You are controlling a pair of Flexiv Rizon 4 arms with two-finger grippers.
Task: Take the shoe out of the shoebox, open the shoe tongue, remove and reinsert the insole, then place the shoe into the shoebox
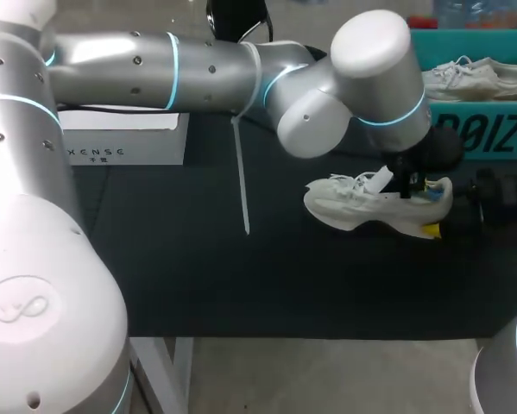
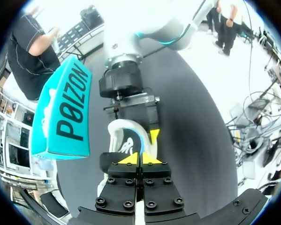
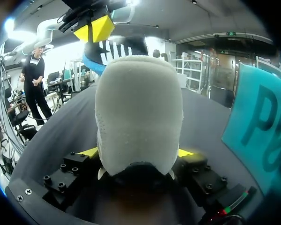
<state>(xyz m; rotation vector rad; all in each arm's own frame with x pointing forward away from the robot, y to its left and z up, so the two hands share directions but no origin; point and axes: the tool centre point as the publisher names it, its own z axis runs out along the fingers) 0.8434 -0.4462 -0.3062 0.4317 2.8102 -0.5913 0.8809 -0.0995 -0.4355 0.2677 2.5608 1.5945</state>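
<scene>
Head view: right pincer point(image 1: 435, 209) clamps shoe point(image 1: 362, 207) just beside shoebox point(image 1: 491, 138); left pincer point(image 2: 140, 159) pinches insole point(image 2: 128, 140).

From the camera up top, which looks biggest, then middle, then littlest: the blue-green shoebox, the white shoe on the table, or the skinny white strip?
1. The blue-green shoebox, even though the picture's edge cuts it off.
2. The white shoe.
3. The skinny white strip, by far the littlest.
</scene>
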